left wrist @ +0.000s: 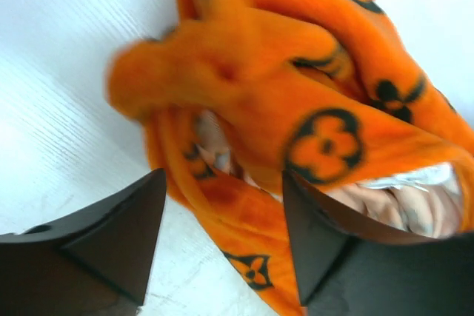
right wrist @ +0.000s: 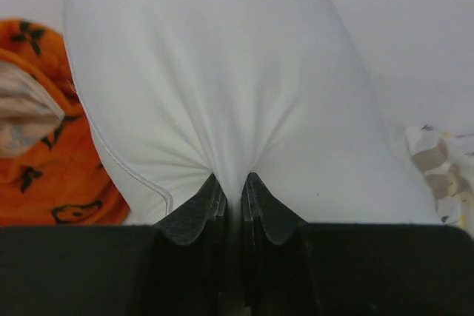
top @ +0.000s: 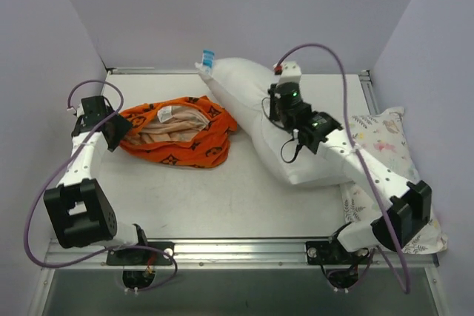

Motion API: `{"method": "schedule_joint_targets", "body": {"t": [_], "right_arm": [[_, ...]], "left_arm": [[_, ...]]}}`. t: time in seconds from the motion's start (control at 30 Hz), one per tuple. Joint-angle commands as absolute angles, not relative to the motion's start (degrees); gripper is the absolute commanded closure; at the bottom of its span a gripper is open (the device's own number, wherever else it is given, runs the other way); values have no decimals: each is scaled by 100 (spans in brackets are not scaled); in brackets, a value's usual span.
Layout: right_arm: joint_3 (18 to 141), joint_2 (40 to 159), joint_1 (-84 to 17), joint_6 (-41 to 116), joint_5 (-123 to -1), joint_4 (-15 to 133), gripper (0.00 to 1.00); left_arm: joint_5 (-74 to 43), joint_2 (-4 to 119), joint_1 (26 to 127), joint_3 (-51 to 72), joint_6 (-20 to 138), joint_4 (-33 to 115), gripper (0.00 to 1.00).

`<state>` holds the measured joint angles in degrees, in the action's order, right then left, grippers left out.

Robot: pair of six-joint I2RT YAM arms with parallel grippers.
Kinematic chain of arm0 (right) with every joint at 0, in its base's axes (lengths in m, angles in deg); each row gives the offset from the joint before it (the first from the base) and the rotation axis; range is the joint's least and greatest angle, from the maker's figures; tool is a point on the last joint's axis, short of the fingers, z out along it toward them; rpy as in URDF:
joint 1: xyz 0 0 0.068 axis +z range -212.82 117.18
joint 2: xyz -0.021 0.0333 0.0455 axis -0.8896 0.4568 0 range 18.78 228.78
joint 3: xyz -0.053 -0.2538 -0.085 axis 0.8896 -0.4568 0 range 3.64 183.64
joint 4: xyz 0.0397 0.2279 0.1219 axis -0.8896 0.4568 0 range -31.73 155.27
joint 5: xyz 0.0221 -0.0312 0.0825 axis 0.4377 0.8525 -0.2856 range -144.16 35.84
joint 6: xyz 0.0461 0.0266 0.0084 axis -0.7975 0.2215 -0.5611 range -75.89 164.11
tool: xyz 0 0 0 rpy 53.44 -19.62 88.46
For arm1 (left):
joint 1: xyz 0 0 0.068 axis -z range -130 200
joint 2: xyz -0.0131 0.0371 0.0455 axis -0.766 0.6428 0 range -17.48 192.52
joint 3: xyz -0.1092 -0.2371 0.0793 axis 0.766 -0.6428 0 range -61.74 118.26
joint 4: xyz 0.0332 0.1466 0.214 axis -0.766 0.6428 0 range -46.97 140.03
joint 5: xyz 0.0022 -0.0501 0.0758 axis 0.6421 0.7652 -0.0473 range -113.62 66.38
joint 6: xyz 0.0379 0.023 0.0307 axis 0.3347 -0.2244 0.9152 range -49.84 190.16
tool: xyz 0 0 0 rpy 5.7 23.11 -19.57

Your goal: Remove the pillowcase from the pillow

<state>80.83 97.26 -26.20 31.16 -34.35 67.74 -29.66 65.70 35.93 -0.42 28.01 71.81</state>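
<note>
The orange pillowcase point(top: 181, 132) with black motifs lies crumpled on the table at the left, its pale lining showing, apart from the pillow. My left gripper point(top: 116, 132) is at its left edge, jaws open, with a strip of orange fabric point(left wrist: 244, 212) lying between them. The plain white pillow point(top: 252, 112) hangs diagonally from the back middle toward the right. My right gripper point(top: 280, 105) holds it up, shut on a pinch of the white fabric point(right wrist: 233, 160). The pillowcase also shows at the left of the right wrist view point(right wrist: 44, 175).
A floral-print pillow point(top: 389, 142) lies along the right edge of the table, under my right arm. A blue and white tag point(top: 207, 58) sticks up at the pillow's far end. Grey walls close in the table on three sides.
</note>
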Motion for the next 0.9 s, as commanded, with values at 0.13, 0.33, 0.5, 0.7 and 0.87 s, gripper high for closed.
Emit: {"method": "schedule_joint_targets", "body": {"t": [0.13, 0.33, 0.5, 0.7, 0.87], "right_arm": [[7325, 10658, -1817, 2428, -4070, 4684, 92], [7509, 10694, -1861, 2144, -4993, 5211, 47], [7800, 10387, -1826, 2091, -5372, 6090, 5], [7362, 9306, -1993, 1845, -5363, 6547, 0], [6571, 8041, -2063, 1810, -5109, 6899, 0]], "left_arm": [[-1765, 5126, 3830, -259, 3623, 6896, 19], [-1386, 4168, 4506, -329, 4141, 7107, 16], [-1246, 3386, 4771, -601, 4327, 7098, 15], [-1429, 2727, 5649, -663, 4538, 7256, 15], [-1657, 2279, 6343, -891, 4625, 7458, 15]]}}
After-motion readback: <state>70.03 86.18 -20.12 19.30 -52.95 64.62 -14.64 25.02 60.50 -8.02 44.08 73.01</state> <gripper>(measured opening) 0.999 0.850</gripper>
